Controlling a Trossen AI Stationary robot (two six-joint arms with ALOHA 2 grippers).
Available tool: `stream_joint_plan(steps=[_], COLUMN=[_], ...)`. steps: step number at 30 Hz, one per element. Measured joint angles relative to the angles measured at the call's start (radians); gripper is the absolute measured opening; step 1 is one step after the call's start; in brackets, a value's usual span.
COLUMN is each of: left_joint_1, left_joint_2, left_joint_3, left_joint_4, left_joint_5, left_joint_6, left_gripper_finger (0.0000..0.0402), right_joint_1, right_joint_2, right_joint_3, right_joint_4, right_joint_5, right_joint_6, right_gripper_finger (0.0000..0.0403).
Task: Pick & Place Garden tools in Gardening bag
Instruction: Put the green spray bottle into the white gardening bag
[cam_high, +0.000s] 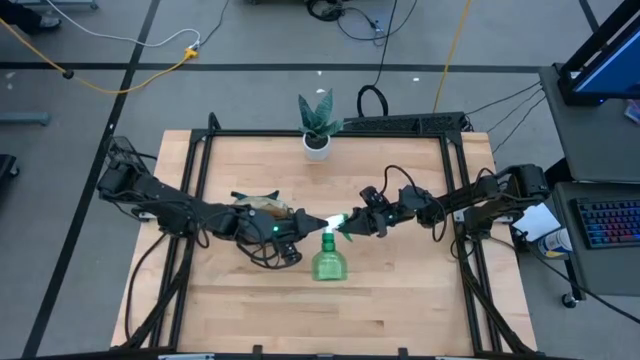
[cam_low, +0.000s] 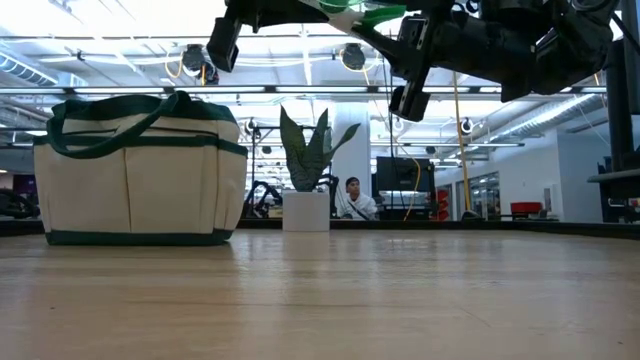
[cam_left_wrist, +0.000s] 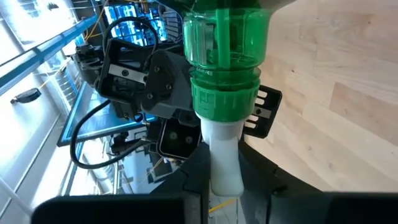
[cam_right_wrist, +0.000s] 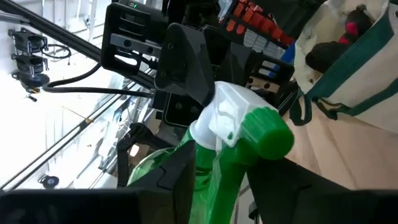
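1. Light wooden table top (cam_high: 400, 300), black-framed; the near strip is bare boards in the low view.
2. Over mid-table, both dark arms meet on one translucent green plastic spray bottle with a white trigger head (cam_high: 329, 263). It hangs in the air, clear of the boards.
3. Left gripper (cam_high: 320, 221) reaches in from the left side. Its wrist view shows the two dark fingers (cam_left_wrist: 186, 186) pressed together on the bottle's white neck (cam_left_wrist: 225, 155), with the green body beyond them.
4. Right gripper (cam_high: 350, 224) comes from the right side, nose to nose with the left one. Its wrist view has the bottle's green body low between its own dark parts (cam_right_wrist: 211, 180), the white trigger and round green nozzle cap (cam_right_wrist: 261, 134) past them. Whether it grips or stands clear: cannot tell.
5. Cream canvas gardening bag with dark green trim and loop handles (cam_low: 135, 170) stands upright on the table's left half, partly under the left arm (cam_high: 262, 205). A dark and a red item show in its mouth (cam_right_wrist: 348, 31).
6. Green leafy plant in a white pot (cam_high: 318, 125) stands at the far edge, middle.
7. Beyond the table: an open hall with ceiling lights, screens, and a seated person (cam_low: 352, 195).
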Motion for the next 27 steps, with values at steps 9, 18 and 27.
stream_joint_plan(steps=[9, 18, 27], left_joint_1=[-0.015, -0.044, -0.046], left_joint_2=[0.0, 0.002, 0.002], left_joint_3=[0.0, 0.0, 0.001], left_joint_4=[-0.008, -0.022, -0.084], left_joint_5=[-0.062, -0.12, -0.178], left_joint_6=[-0.024, -0.059, -0.14], left_gripper_finger=[0.0052, 0.0052, 0.0052], right_joint_1=[-0.016, -0.038, -0.038], right_joint_2=[0.0, 0.0, 0.0], right_joint_3=[0.0, 0.0, -0.001], right_joint_4=[-0.005, -0.032, -0.049], right_joint_5=[0.0, -0.001, -0.003], right_joint_6=[-0.095, -0.153, -0.153], right_gripper_finger=[0.0153, 0.0153, 0.0155])
